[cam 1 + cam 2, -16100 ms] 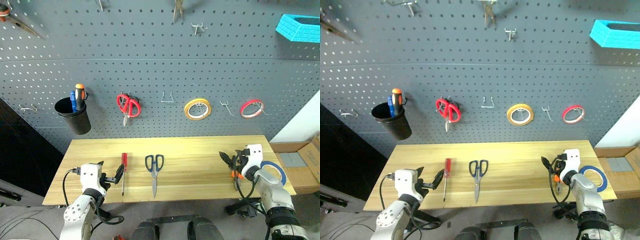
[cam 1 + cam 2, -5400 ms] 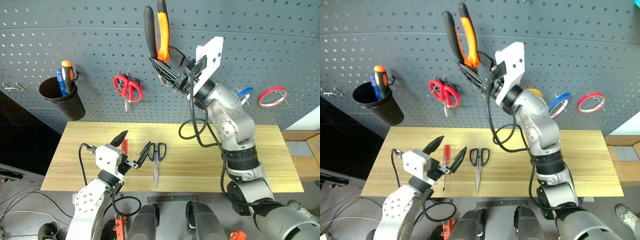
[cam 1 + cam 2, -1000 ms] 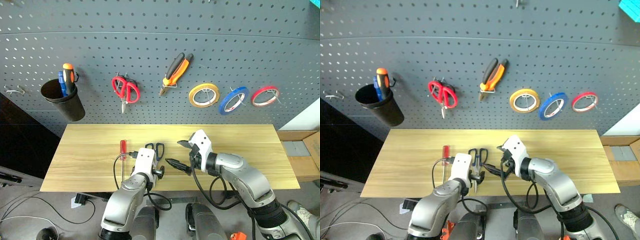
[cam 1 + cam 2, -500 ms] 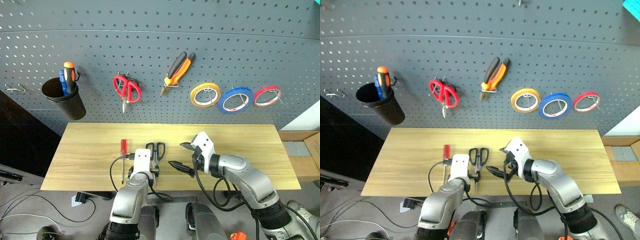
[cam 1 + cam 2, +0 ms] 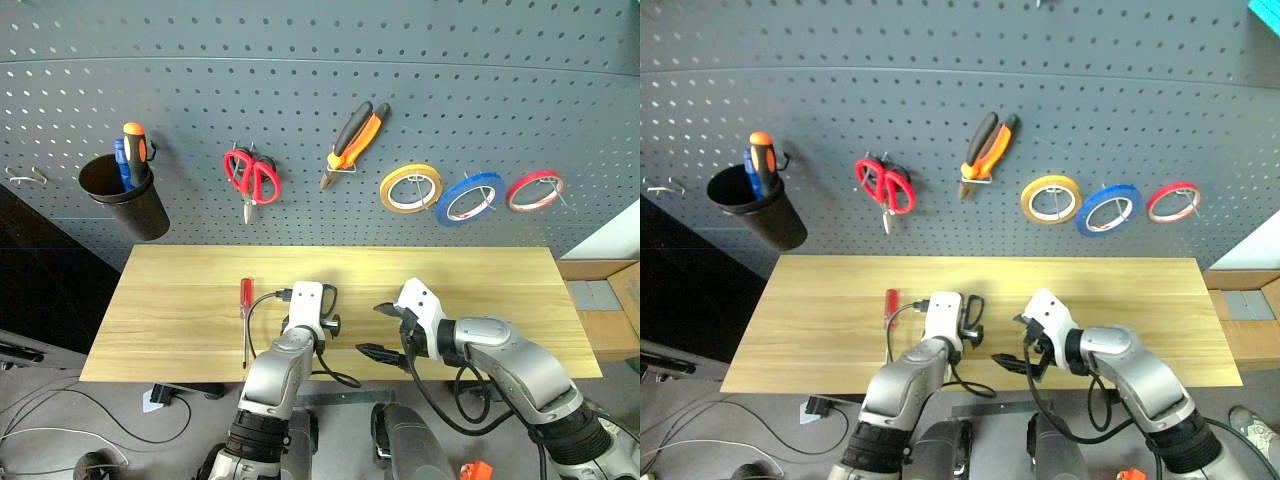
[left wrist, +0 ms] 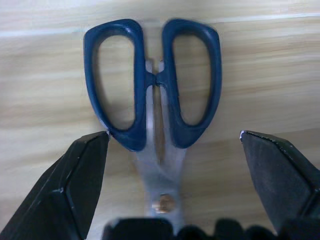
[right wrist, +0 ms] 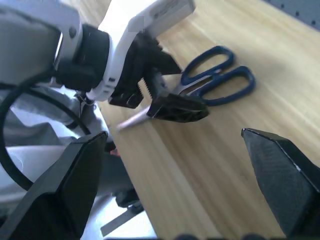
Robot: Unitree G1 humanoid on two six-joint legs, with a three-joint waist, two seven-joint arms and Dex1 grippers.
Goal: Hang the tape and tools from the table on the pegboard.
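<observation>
Since a second ago, left gripper is brought forward over dark-blue-handled steel scissors, fingers spread wide either side, scissors flat on pale wooden plank table, right gripper also released.

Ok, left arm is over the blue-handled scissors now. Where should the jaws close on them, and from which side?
Best bet: close across the two dark-blue handle loops, coming down from above on the robot's side. The scissors lie flat and shut on the table, loops pointing toward the pegboard, blades under the wrist. The left gripper is open and already straddles the loops' near end, so a short advance probably suffices.
</observation>
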